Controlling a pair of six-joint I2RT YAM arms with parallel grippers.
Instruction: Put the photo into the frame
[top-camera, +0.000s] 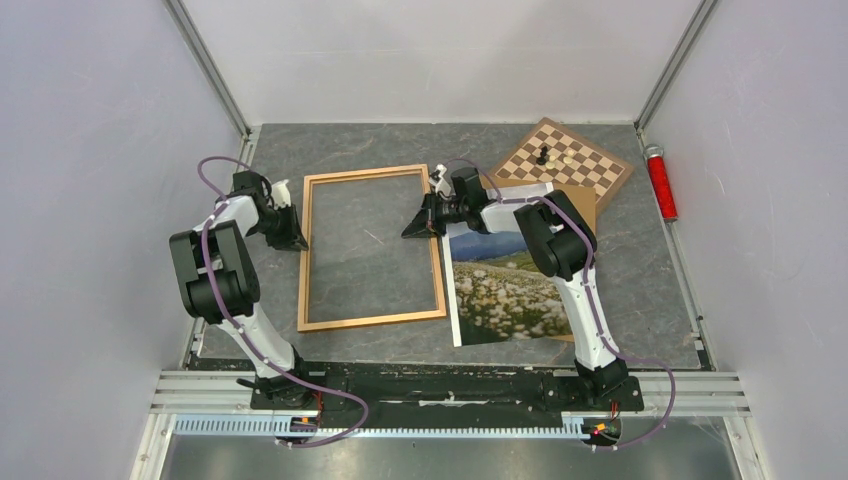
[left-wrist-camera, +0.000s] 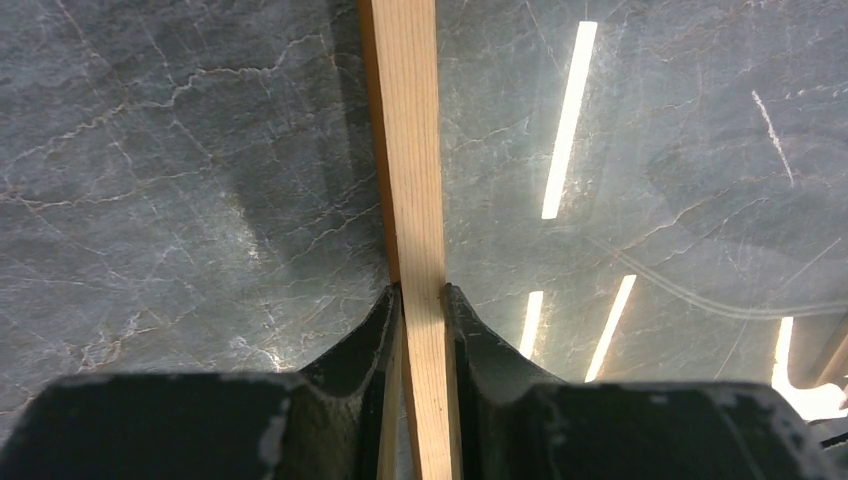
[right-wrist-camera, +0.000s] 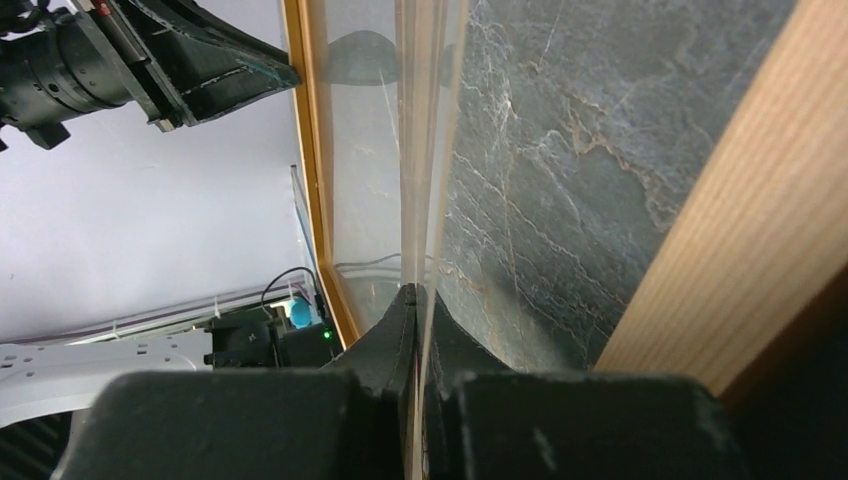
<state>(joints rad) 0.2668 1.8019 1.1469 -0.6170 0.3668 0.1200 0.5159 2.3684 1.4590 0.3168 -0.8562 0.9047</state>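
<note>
Clamping the left rail of the frame (top-camera: 372, 320), the L gripper (left-wrist-camera: 422, 292) has the wood strip snug btwn narrow jaws. R gripper (right-wrist-camera: 415, 292), over by the frame's right rail, is pinched tight on the edge of a thin clear pane (right-wrist-camera: 425, 150). Frame sits mid-left on the table (top-camera: 640, 290). Photo (top-camera: 505, 290) lies picture-up just right of the frame, far end under the R arm, partly over a brown board (top-camera: 580, 205). Chessboard (top-camera: 585, 165) sits far right.

Chessboard (top-camera: 580, 165) w/ pcs (top-camera: 545, 155), red cyl. (top-camera: 660, 183)
</note>
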